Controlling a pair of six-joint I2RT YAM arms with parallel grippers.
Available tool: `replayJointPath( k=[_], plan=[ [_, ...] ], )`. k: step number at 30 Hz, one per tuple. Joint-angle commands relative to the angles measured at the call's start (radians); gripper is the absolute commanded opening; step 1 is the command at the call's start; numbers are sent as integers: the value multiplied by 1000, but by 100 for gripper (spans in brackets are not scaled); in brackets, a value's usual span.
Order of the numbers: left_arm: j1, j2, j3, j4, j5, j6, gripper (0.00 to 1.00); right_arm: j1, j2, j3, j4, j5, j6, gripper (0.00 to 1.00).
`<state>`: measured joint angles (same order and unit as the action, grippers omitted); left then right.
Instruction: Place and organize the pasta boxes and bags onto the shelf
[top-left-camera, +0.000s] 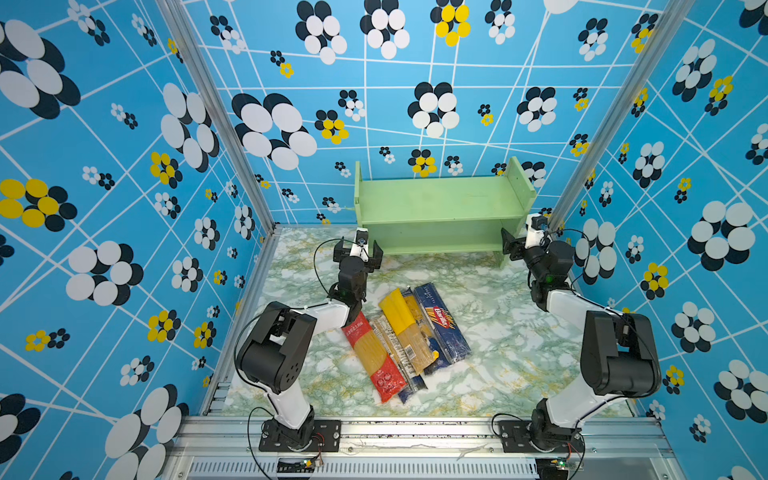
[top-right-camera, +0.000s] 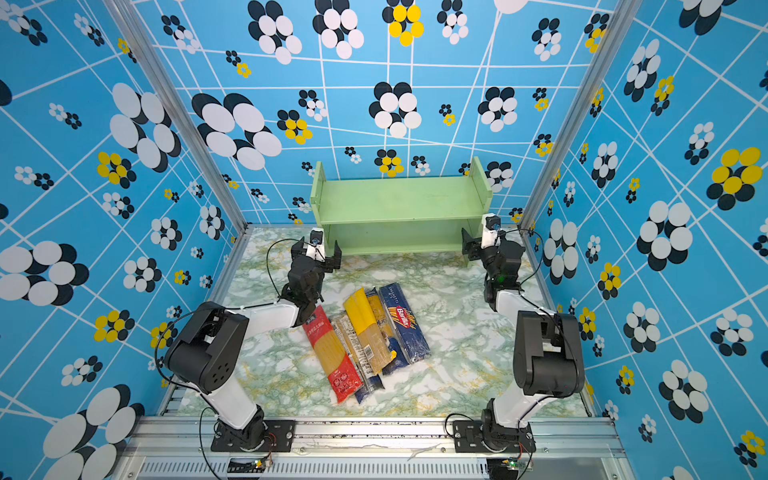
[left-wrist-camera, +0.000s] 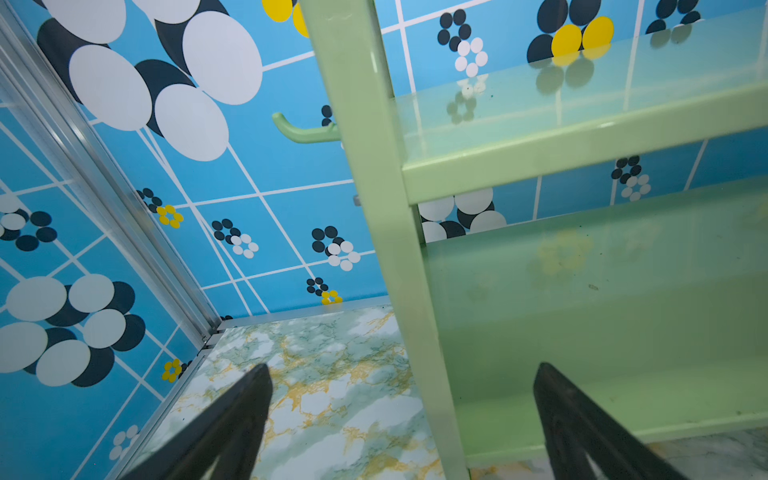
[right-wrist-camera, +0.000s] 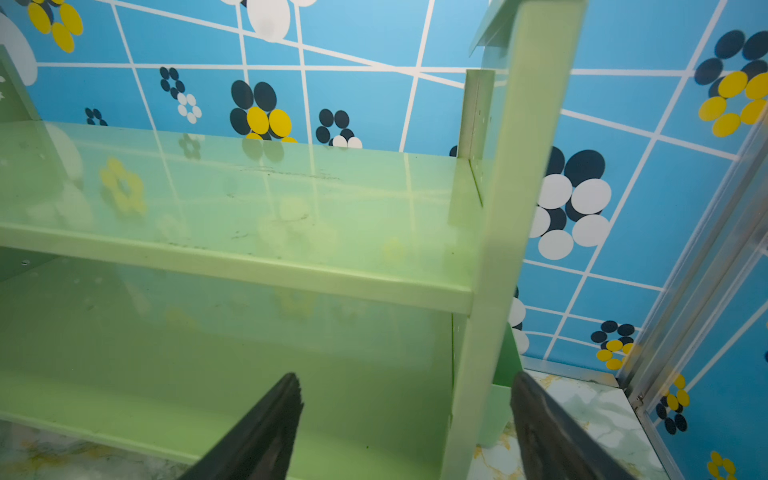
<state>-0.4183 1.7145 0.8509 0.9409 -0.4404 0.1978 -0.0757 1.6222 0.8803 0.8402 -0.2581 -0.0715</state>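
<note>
Left claw & right claw gape wide, empty, at shelf ends; sloppy swing twd packs may skew it.

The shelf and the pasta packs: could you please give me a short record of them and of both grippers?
shelf: upright at the back of the table, both tiers bare
pasta packs: overlapping pile lying flat on the table, in front of the shelf
Barilla box: right edge of the pile in both top views
red-ended bag: left edge of the pile
left gripper: open, holding nothing, at the shelf's left upright
right gripper: open, holding nothing, at the shelf's right upright
packs on shelf: none
</note>
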Motion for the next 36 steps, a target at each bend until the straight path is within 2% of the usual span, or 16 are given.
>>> replayJointPath(
  k=[1,5,10,13,18,26,32,36],
  plan=[
    [-7,-60,3,-52,-31,12,99,5,-75,-53,-43,1,-2,83],
    [-14,-120,7,-170,-27,-19,99,5,-177,-66,-226,11,4,83],
    [-14,-205,49,-422,-17,-118,99,5,-312,-23,-552,-10,17,84],
    [-15,-243,80,-584,4,-177,99,5,-380,18,-744,-105,16,84],
    [-15,-318,131,-841,118,-270,99,10,-431,108,-1039,-292,48,84],
    [-16,-441,130,-1084,210,-366,99,67,-457,124,-1125,-357,112,84],
    [-16,-485,118,-1163,244,-396,99,172,-372,202,-1251,-255,99,82],
    [-16,-508,66,-1123,251,-399,99,233,-348,173,-1210,-209,116,81]
  ],
)
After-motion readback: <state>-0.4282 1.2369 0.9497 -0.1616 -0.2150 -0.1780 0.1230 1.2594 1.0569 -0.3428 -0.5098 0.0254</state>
